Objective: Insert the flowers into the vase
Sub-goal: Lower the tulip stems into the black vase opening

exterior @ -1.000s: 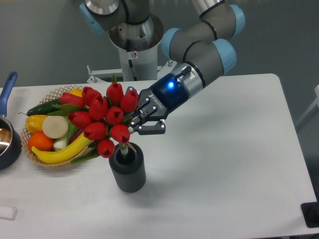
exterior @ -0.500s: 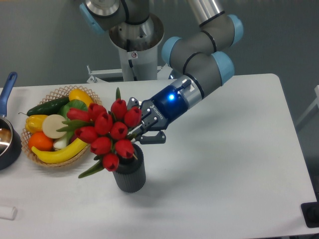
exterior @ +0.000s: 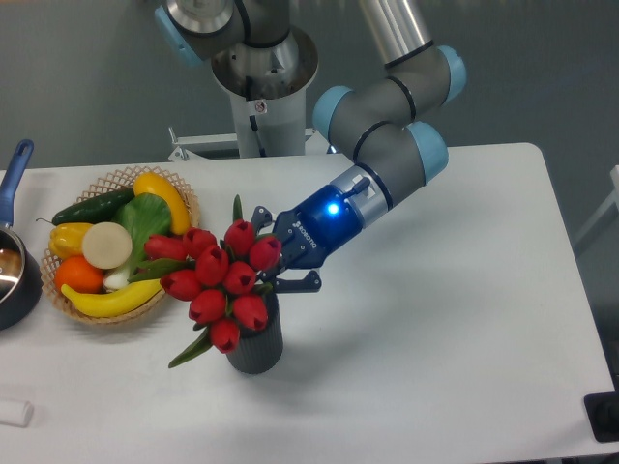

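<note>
Now the flowers [exterior: 218,282] are held by the gripper [exterior: 282,266], jaws closed on the stems approx. at the rim. Bunch is tilted left over the vase [exterior: 257,343], w/ stem ends hidden by buds. Vase is stood beside the fruit basket [exterior: 116,181].

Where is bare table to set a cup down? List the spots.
Free: the table's wide right half beyond the claw, and the front strip below the vase. Crowded: the left, where the flowers lean toward the fruit basket and pan.

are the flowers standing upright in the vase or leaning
Leaning: the flowers tilt left over the vase, heads spilling past its rim.
</note>
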`<state>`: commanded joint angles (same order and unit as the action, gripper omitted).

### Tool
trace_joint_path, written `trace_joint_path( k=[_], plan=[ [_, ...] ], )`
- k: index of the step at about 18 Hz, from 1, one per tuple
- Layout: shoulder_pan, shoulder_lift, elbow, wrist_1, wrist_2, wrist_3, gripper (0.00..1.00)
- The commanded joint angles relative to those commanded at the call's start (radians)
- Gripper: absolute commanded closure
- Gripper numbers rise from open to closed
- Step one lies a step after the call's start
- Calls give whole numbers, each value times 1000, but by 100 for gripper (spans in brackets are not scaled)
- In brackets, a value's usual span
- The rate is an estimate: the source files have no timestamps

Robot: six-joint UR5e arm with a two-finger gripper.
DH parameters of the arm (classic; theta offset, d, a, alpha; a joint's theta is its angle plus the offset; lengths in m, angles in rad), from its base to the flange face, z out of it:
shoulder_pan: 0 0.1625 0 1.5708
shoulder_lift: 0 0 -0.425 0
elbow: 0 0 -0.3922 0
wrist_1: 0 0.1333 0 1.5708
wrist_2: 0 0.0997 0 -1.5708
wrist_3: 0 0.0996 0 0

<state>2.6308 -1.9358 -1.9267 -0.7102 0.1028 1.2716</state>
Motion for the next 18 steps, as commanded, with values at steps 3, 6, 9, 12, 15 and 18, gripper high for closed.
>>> trace_joint_path(
  k=[3,6,9,12,15,18],
  plan=[
    [2,-3,0,-2,0,2,85],
    [2,-15,-8,-2,0,3,85],
    [2,-15,-14,-2,0,3,84],
    [2,-20,-12,-2,11,3,77],
    [2,-22,-12,-2,12,3,72],
    [2,-23,-11,-2,12,6,65]
  ],
)
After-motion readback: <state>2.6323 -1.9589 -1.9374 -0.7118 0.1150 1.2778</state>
